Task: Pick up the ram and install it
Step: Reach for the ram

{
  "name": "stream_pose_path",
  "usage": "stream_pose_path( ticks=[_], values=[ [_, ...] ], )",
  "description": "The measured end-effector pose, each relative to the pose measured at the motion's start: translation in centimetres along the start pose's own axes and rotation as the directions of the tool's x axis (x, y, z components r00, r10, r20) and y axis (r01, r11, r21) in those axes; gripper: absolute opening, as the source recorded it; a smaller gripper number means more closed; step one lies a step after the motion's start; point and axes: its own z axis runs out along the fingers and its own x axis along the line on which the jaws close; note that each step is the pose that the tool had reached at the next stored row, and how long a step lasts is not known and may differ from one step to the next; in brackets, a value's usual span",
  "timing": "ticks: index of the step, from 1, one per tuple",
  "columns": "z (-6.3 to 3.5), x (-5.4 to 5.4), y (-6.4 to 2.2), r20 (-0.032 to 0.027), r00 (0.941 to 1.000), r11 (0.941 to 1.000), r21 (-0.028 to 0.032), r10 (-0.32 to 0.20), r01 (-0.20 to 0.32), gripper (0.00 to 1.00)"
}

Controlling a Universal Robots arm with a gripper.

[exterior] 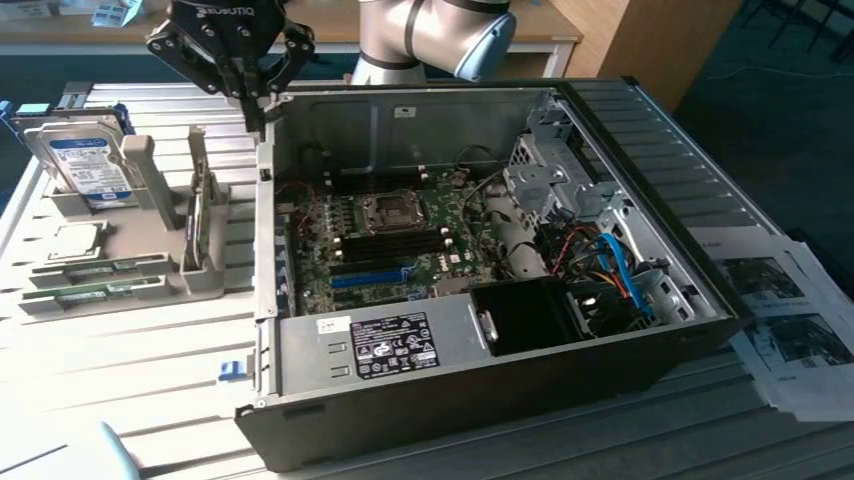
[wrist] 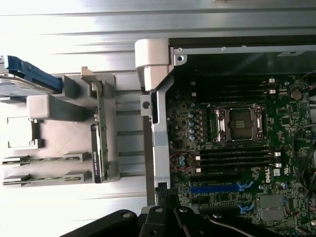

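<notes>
Tool (exterior: 256,100) closed together, gripping nothing, above the far-left corner of the open PC case (exterior: 441,400); ram (exterior: 100,268) lies in the gray holder (exterior: 150,205) on the table (exterior: 120,380), well apart, at about 7 o'clock from the tool.

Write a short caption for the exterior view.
Shut claw hovers over a corner of the open computer case; two ram sticks lie in the grey holder beside it.
</notes>
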Motion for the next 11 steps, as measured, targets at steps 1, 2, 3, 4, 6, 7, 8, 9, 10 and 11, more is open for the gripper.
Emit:
stream_pose_path(
  ticks=[1,2,3,4,6,7,8,9,10,11],
  values=[
    [-0.01,0.3,-0.02,-0.0001,1.0000,1.0000,0.0000,0.000,0.000,0.10],
    [-0.02,0.5,-0.04,-0.0001,1.0000,1.0000,0.0001,0.000,0.000,0.10],
    [-0.02,0.8,-0.06,-0.0001,1.0000,1.0000,0.0000,0.000,0.000,0.10],
    [-0.03,1.1,-0.08,0.0000,1.0000,1.0000,0.0000,0.000,0.000,0.10],
    [-0.05,1.9,-0.14,0.0000,1.0000,1.0000,0.0000,0.000,0.000,0.10],
    [-0.06,2.2,-0.16,0.0000,1.0000,1.0000,0.0000,0.000,0.000,0.10],
    [-0.06,2.4,-0.18,0.0000,1.0000,1.0000,0.0000,0.000,0.000,0.10],
    [-0.07,2.7,-0.20,-0.0001,1.0000,1.0000,0.0000,0.000,0.000,0.10],
    [-0.08,3.0,-0.22,0.0000,1.0000,1.0000,0.0000,0.000,0.000,0.10],
    [-0.09,3.2,-0.24,-0.0001,1.0000,1.0000,0.0001,0.000,0.000,0.10]
  ],
)
